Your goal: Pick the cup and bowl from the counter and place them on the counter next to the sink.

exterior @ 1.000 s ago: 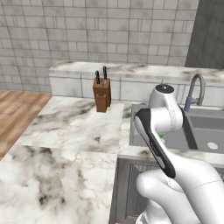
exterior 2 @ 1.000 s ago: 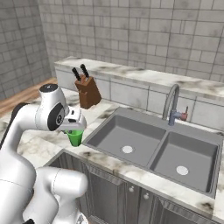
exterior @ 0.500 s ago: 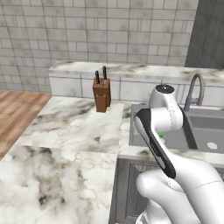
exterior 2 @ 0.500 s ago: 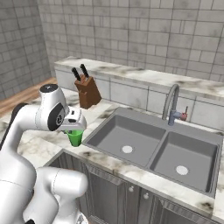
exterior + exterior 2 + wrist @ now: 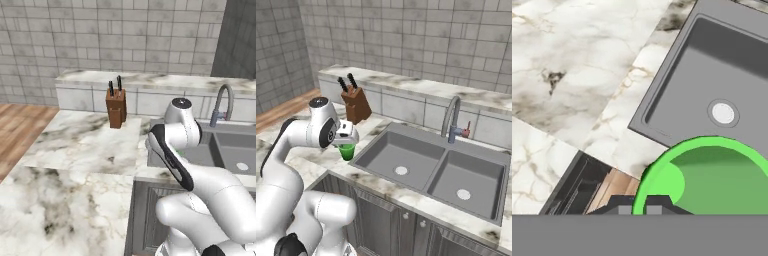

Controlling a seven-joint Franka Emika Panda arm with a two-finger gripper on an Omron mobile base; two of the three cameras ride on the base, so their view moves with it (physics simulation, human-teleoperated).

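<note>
Where hand view looks: cup [image 5: 712,175] interior.

Open marble counter [image 5: 85,145] is lying bare to the left of the sink [image 5: 431,170], with a knife block [image 5: 356,105] standing at the back near the raised ledge [image 5: 421,90] and the curved tap [image 5: 452,120] rising behind the basins as the upright obstacles.
</note>
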